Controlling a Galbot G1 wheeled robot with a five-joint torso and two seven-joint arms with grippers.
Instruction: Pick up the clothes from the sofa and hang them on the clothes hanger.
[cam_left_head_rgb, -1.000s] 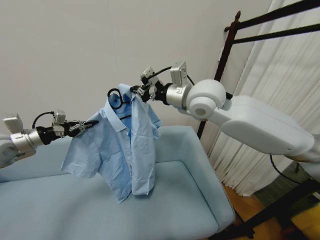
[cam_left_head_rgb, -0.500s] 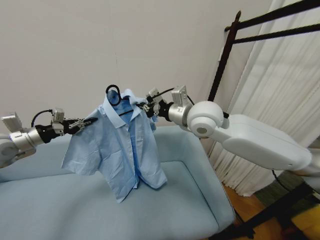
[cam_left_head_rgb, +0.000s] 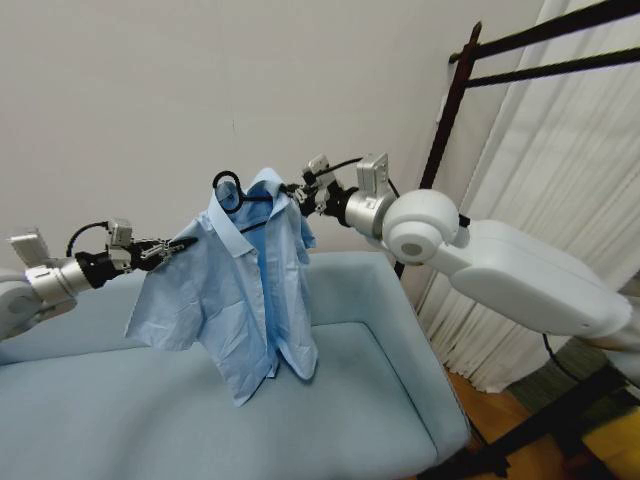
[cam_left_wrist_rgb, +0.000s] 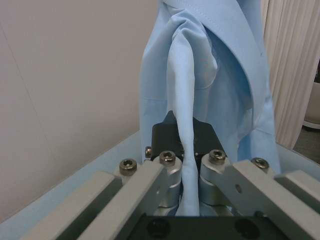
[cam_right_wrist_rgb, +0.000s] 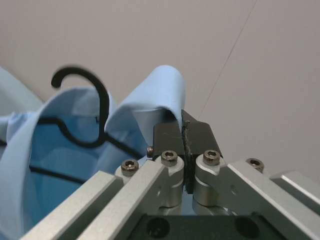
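Shirt (cam_left_head_rgb: 245, 290) on its hanger (cam_left_head_rgb: 232, 190), held in open air above the sofa (cam_left_head_rgb: 380, 330).
My left gripper (cam_left_head_rgb: 180, 246) pinched the shirt's shoulder; my right gripper (cam_left_head_rgb: 295, 195) clamped the shirt near its collar, with the rack (cam_left_head_rgb: 445, 120) off to my right.

The shirt (cam_left_head_rgb: 245, 295) hangs on the hanger (cam_right_wrist_rgb: 105, 107) above the sofa (cam_left_head_rgb: 390, 340). The left gripper (cam_left_head_rgb: 180, 245) pinches its shoulder at nine o'clock, and the right gripper (cam_left_head_rgb: 296, 193) grips it near the collar at two o'clock. At the sofa's three o'clock stands the rack (cam_left_head_rgb: 452, 110), with the curtain (cam_left_head_rgb: 570, 190) behind it.
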